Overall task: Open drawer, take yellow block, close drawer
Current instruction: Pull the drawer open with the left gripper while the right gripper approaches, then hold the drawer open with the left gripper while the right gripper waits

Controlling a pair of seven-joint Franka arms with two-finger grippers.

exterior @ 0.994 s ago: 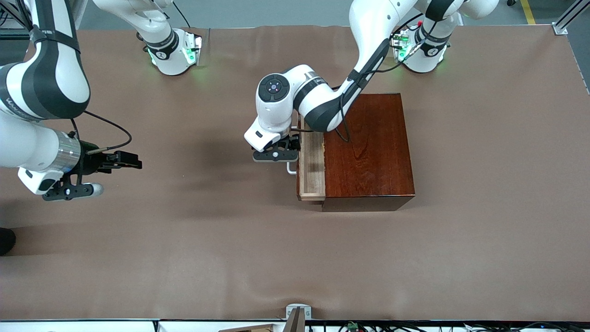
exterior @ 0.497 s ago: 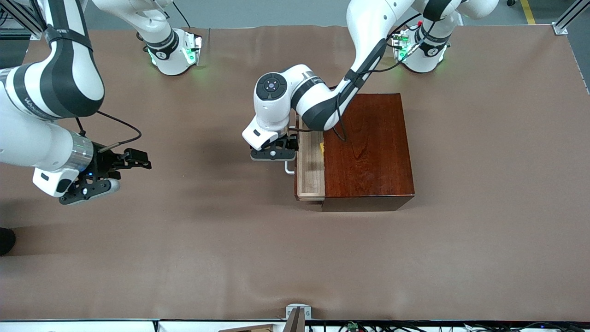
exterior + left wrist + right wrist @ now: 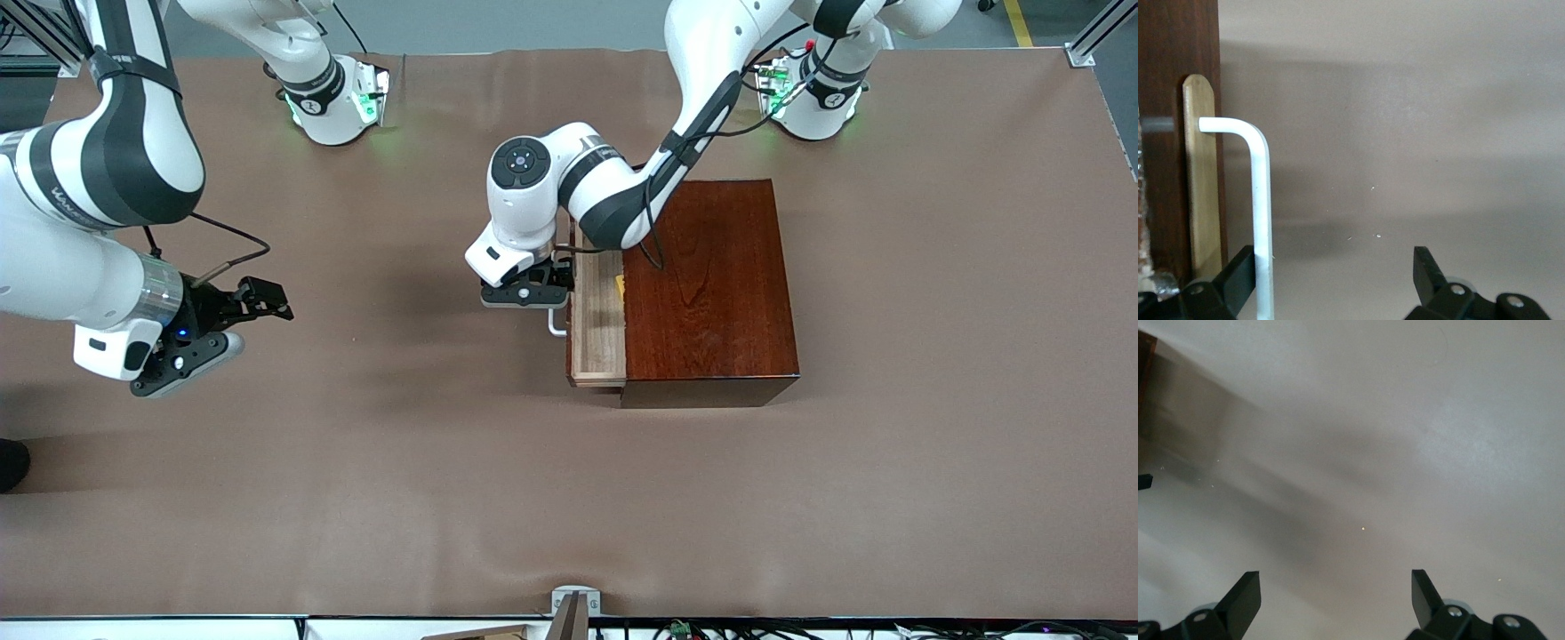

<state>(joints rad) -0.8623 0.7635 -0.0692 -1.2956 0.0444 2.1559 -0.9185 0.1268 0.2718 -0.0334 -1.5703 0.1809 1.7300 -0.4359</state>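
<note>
The drawer (image 3: pixel 597 324) of the dark reddish-brown box (image 3: pixel 711 293) stands partly open toward the right arm's end, with its pale wood floor showing. An edge of the yellow block (image 3: pixel 620 286) peeks out at the box's mouth; the rest is hidden under the box top. My left gripper (image 3: pixel 524 298) is at the white handle (image 3: pixel 557 322). In the left wrist view it (image 3: pixel 1333 260) is open, and the handle bar (image 3: pixel 1261 200) lies inside the jaws against one finger (image 3: pixel 1241 267). My right gripper (image 3: pixel 191 354) is open and empty (image 3: pixel 1335 580) over bare table near the right arm's end.
The brown table cover (image 3: pixel 444 462) spreads around the box. The left arm's forearm reaches over the box top and the farther part of the drawer. A corner of the box (image 3: pixel 1145 360) shows in the right wrist view.
The left gripper has drawn the handle a little toward the right arm's end, so the drawer is further open and the yellow edge shows. The right gripper has moved toward the box.
</note>
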